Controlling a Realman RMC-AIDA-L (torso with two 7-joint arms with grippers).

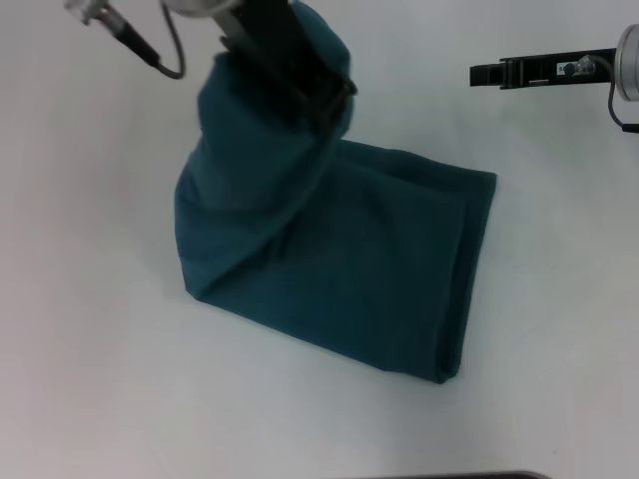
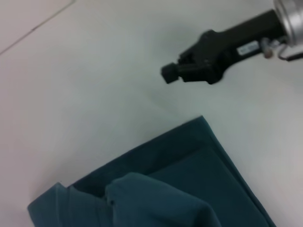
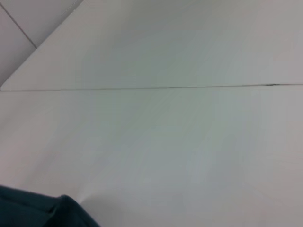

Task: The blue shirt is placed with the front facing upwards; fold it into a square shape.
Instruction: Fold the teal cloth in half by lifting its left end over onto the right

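surface: white table (image 1: 90, 379) | on it: partly folded blue shirt (image 1: 379, 279), one end lifted

Plain dark teal-blue shirt (image 1: 349, 269), white table (image 1: 90, 379), black left tool (image 1: 324, 95), black right tool (image 1: 489, 73)
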